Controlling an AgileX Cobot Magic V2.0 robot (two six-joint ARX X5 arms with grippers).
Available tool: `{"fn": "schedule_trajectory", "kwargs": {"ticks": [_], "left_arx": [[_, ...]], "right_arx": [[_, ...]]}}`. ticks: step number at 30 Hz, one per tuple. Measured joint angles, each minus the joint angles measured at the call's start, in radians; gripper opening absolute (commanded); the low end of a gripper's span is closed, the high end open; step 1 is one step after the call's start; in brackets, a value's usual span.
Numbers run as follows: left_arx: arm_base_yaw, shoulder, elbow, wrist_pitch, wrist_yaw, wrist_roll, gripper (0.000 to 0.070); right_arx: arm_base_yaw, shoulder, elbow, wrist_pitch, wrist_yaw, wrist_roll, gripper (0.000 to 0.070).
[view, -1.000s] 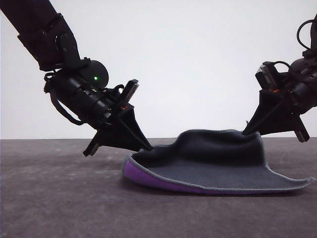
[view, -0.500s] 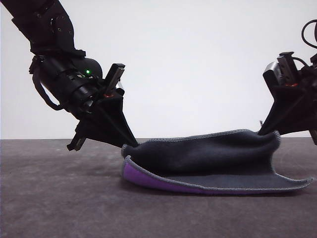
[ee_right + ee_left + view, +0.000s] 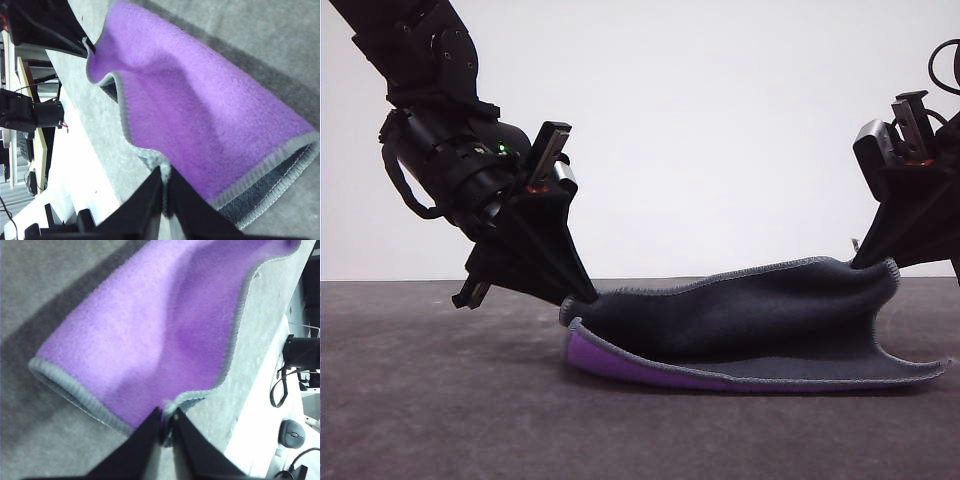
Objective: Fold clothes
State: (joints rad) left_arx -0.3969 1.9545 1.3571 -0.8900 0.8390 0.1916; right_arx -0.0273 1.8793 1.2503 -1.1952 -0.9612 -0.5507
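The clothes [image 3: 740, 320] are one small cloth, dark grey on the side facing me, bright purple beneath, with grey stitched edging, lying on the dark table [image 3: 440, 400]. Its far edge is lifted off the table and held up at two corners. My left gripper [image 3: 588, 296] is shut on the left corner, low near the table. My right gripper [image 3: 868, 262] is shut on the right corner, slightly higher. In the left wrist view the purple side [image 3: 165, 325] spreads beyond the shut fingertips [image 3: 166, 421]. The right wrist view shows the purple side [image 3: 200, 110] above my pinched fingertips [image 3: 164, 192].
A grey felt-like mat covers the table [image 3: 45, 290]. Beyond the table edge, in the wrist views, stand a computer mouse [image 3: 294, 434], cables and other equipment [image 3: 30, 112]. A plain white wall [image 3: 720, 120] backs the scene.
Both grippers have drawn apart while holding the cloth's raised edge, the left going left and the right going right. The raised fold has stretched flatter and longer.
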Motion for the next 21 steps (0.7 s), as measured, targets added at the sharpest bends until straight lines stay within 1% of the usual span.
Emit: {"fn": "schedule_trajectory", "kwargs": {"ticks": [1, 2, 3, 4, 7, 11, 15, 21], "left_arx": [[0.000, 0.000, 0.000, -0.003, 0.000, 0.000, 0.0312], [0.000, 0.000, 0.000, -0.006, 0.001, 0.001, 0.0332], [0.000, 0.000, 0.000, -0.009, 0.002, 0.004, 0.0332], [0.000, 0.000, 0.000, -0.013, 0.005, 0.006, 0.0333], [0.000, 0.000, 0.000, -0.024, 0.031, 0.008, 0.0358], [0.000, 0.000, 0.000, -0.028, 0.049, 0.010, 0.0365], [0.000, 0.000, 0.000, -0.045, 0.051, 0.011, 0.0433], [0.000, -0.037, 0.001, -0.097, 0.051, 0.032, 0.0436]], "right_arx": [[0.000, 0.000, 0.000, -0.003, 0.000, -0.003, 0.0274], [0.000, 0.000, 0.000, -0.005, 0.000, -0.005, 0.0332], [-0.002, 0.000, 0.000, -0.006, 0.000, -0.006, 0.0366], [-0.004, 0.000, 0.000, -0.006, 0.000, -0.008, 0.0378], [-0.006, 0.000, 0.000, -0.007, 0.000, -0.011, 0.0380], [-0.008, 0.000, 0.000, -0.006, 0.000, -0.011, 0.0380], [-0.008, -0.001, 0.000, -0.006, -0.001, -0.011, 0.0382], [-0.008, -0.062, 0.000, -0.002, -0.002, -0.010, 0.0383]]}}
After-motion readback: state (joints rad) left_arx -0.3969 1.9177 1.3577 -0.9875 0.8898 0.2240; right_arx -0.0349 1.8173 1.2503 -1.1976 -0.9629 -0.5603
